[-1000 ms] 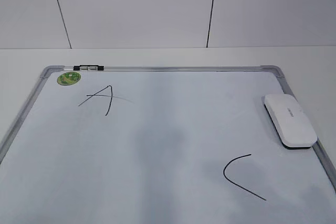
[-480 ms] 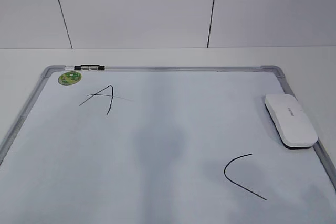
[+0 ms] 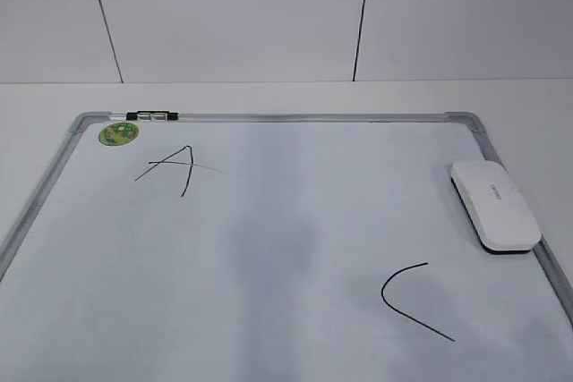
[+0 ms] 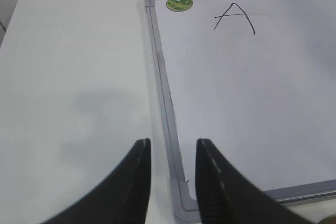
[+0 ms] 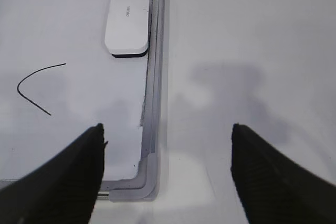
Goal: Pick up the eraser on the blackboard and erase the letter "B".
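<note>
The white eraser (image 3: 495, 206) lies flat on the right side of the whiteboard (image 3: 269, 117), against its frame; it also shows in the right wrist view (image 5: 127, 23). No letter "B" shows anywhere; the board's middle carries only a faint grey smudge (image 3: 269, 239). Neither gripper is in the exterior view. My left gripper (image 4: 173, 142) is open and empty above the board's near left corner (image 4: 181, 203). My right gripper (image 5: 167, 127) is wide open and empty above the near right corner (image 5: 149, 174), well short of the eraser.
A letter "A" (image 3: 170, 169) is drawn at the upper left and a "C" (image 3: 412, 297) at the lower right. A round green sticker (image 3: 118, 132) and a small black-and-silver clip (image 3: 152, 115) sit at the top left of the frame. White table surrounds the board.
</note>
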